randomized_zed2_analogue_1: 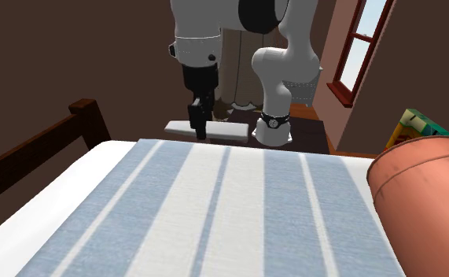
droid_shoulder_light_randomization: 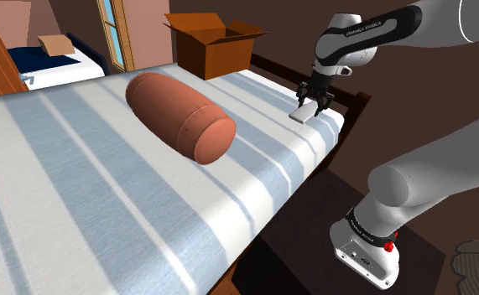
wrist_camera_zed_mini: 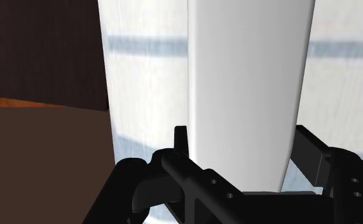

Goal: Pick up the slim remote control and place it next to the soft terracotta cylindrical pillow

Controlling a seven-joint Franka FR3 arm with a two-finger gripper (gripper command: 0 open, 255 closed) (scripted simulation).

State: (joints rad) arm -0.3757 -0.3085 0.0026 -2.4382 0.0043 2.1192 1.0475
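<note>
Our gripper [droid_shoulder_light_randomization: 311, 109] clasps the slim white remote [wrist_camera_zed_mini: 250, 76] by its long sides, on the bed [droid_shoulder_light_randomization: 103, 193] well apart from the terracotta pillow [droid_shoulder_light_randomization: 179, 113]. The hold looks off-centre, so we fear it may pivot or slip on the way to the pillow.

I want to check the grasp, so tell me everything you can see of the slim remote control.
The remote control is a slim, flat, plain white bar with no buttons visible. It lies level, clasped across its narrow width between the fingers of the black end effector. It is over the corner of the blue-and-white striped bed near the robot's stand, apparently just above the cover, and well apart from the terracotta bolster pillow.
</note>
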